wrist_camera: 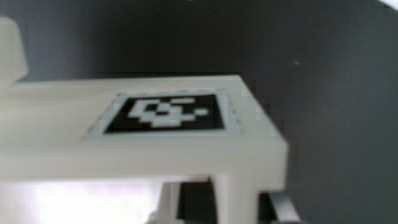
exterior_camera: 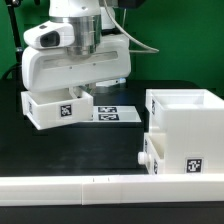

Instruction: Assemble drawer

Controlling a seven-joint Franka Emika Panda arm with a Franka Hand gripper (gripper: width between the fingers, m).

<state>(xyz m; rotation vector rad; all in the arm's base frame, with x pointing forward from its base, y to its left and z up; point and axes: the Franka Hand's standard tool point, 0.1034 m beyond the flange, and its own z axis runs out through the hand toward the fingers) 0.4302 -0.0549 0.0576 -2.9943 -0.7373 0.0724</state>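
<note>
A loose white drawer tray [exterior_camera: 50, 110] with a square tag on its side is held up above the black table at the exterior view's left. My gripper [exterior_camera: 82, 92] is down on it. In the wrist view the tray's tagged wall [wrist_camera: 166, 112] fills much of the picture and its thin edge stands between my two dark fingertips [wrist_camera: 196, 198], which press against it on both sides. The tall white casing [exterior_camera: 190, 125] stands at the exterior view's right. A second tray [exterior_camera: 153, 150] with a round knob [exterior_camera: 143, 158] sits in the casing's lower part.
The marker board [exterior_camera: 112, 114] lies flat on the table between the loose tray and the casing. Long low white border blocks [exterior_camera: 100, 190] run along the front edge. A green wall stands behind.
</note>
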